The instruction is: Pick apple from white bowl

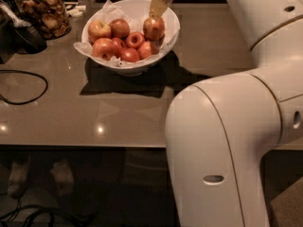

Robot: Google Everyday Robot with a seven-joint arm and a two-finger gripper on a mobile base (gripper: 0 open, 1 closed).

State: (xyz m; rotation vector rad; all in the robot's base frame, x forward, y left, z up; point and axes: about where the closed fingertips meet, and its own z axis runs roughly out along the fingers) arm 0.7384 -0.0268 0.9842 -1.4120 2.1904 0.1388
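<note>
The white bowl (171,32), lined with crumpled white paper, stands at the back of the table and holds several apples. My gripper (155,13) comes down from the top edge over the bowl's right side. It is shut on the top of one apple (154,29), red-orange with yellowish streaks, and holds it slightly above the others near the right rim. The other apples lie lower, to the left and in front. My large white arm fills the right side of the view.
A glass jar of brown snacks (45,13) stands at the back left beside a dark object (26,37). A black cable (23,86) loops on the grey table (118,112) at the left. The table's front edge runs across the middle of the view.
</note>
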